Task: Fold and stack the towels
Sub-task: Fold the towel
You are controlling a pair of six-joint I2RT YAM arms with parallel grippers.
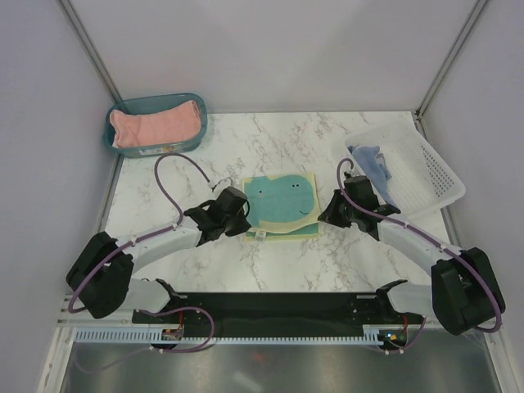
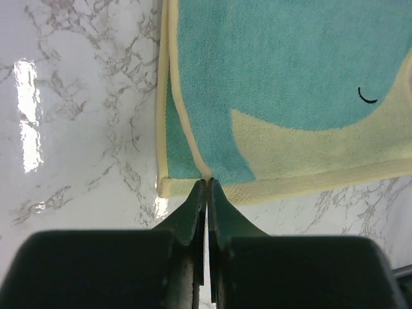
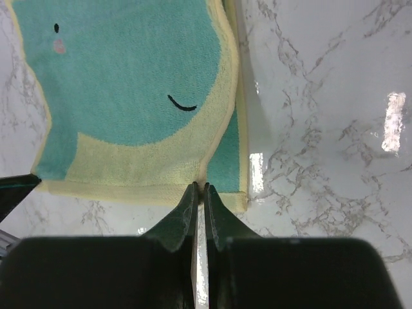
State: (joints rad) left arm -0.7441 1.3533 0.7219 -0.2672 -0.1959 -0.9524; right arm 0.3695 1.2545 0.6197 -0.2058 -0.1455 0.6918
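The whale towel lies folded flat at the centre of the bench. The left jaws are closed at its 7 o'clock corner hem and the right jaws at its 5 o'clock corner; I cannot tell whether either has caught cloth. It is likely light, limp terry that sags, so pinch both layers at the corners. The pink towel sits in the teal bin at 10 o'clock, and the blue towel in the white basket at 2 o'clock.

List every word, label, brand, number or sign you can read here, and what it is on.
No text can be read in any view.
A small white tag on the near edge of the whale towel: too small to read.
The whale print itself carries no lettering.
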